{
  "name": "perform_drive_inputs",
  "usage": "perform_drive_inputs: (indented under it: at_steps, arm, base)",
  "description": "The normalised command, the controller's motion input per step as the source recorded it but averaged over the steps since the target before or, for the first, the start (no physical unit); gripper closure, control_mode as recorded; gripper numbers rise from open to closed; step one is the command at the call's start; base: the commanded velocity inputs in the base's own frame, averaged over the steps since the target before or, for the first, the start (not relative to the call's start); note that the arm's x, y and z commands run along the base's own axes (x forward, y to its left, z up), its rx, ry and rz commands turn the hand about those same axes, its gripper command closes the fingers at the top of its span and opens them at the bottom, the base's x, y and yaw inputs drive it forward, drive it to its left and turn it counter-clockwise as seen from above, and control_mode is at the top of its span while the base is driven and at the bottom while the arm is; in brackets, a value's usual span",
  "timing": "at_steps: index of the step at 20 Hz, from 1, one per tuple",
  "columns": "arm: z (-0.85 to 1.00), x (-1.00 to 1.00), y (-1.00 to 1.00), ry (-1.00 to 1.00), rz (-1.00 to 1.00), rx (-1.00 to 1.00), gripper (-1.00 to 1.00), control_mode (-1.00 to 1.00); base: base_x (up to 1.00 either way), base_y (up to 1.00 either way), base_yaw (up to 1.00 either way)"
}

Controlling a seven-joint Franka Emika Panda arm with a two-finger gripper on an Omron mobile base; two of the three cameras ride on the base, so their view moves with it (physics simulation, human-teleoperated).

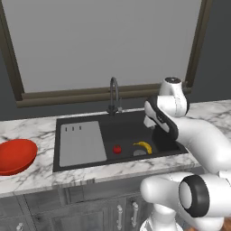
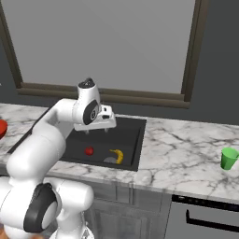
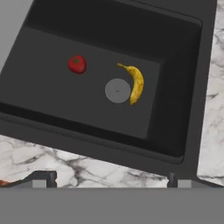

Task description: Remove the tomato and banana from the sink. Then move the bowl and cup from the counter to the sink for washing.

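sink [image 1: 155, 133]: holds both fruits, well below your pincer [image 2: 95, 130] | pincer: released, grasping nothing, high over the basin | banana [image 3: 135, 83]: touching drain [image 3: 117, 90] | tomato [image 3: 77, 64]: apart; drop down and left, straddle it.

Sink [image 1: 155, 118]: set in counter [image 2: 186, 158]
Tomato [image 3: 77, 64], banana [image 3: 134, 83]: in the basin, drain [image 3: 117, 90] between
Bowl [image 1: 15, 155]: counter, left
Cup [image 2: 228, 158]: counter, far right

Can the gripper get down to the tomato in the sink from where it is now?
Probably yes. The open gripper hangs above the sink, and the tomato lies bare on the basin floor, apart from the banana and the drain. Nothing stands between them.
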Motion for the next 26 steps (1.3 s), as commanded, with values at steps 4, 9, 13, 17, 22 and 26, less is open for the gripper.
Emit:
perform_drive_inputs:
  at_steps: [4, 9, 13, 17, 22, 26]
  arm:
    - [-0.17, 0.12, 0.00, 0.00, 0.00, 0.00, -1.00, -1.00]
    - [-0.20, 0.10, -0.01, 0.00, 0.00, 0.00, -1.00, -1.00]
    - [-0.20, 0.07, -0.02, 0.00, 0.00, 0.00, -1.00, -1.00]
    - [-0.20, 0.07, -0.03, 0.00, 0.00, 0.00, -1.00, -1.00]
    - [-0.19, 0.10, -0.01, 0.00, 0.00, 0.00, -1.00, -1.00]
    - [-0.17, 0.10, -0.01, -0.03, 0.00, 0.00, -1.00, -1.00]
  base:
    - [0.00, 0.00, 0.00]
    - [0.00, 0.00, 0.00]
    - [0.00, 0.00, 0.00]
    - [0.00, 0.00, 0.00]
    - [0.00, 0.00, 0.00]
    - [0.00, 0.00, 0.00]
